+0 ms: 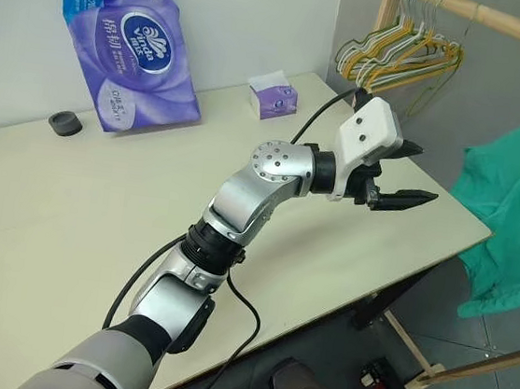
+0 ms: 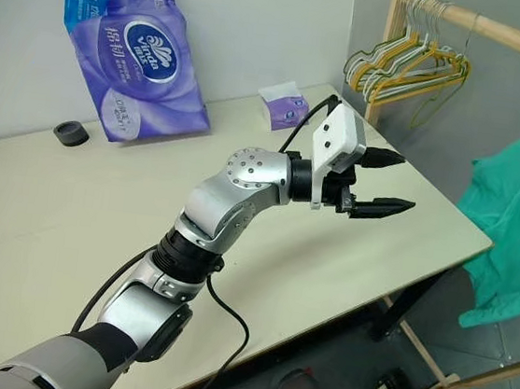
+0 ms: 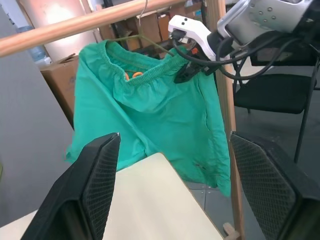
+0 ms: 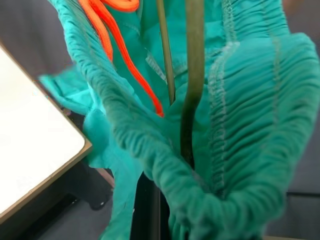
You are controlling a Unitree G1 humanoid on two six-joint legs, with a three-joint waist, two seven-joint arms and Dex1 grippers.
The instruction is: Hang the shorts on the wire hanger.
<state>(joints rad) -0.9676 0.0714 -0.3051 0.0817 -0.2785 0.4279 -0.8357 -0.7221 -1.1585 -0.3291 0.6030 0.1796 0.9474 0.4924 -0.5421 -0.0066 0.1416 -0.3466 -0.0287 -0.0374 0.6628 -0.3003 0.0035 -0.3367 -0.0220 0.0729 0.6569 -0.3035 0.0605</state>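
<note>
Left gripper (image 1: 413, 174) over desk (image 1: 69, 220), fingers wide, empty; right gripper (image 3: 187, 75) clamped on shorts (image 3: 160, 110) waistband at wire hanger (image 4: 192, 85), its hook partly hidden.

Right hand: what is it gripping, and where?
The right hand is shut on the teal-green cloth shorts at the gathered waistband. The left hand is open, holding nothing.

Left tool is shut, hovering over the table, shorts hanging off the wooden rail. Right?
Not quite: the left tool is open, its fingers spread wide, as the left wrist view shows. It is over the table, and the shorts hang below the wooden rail.
</note>
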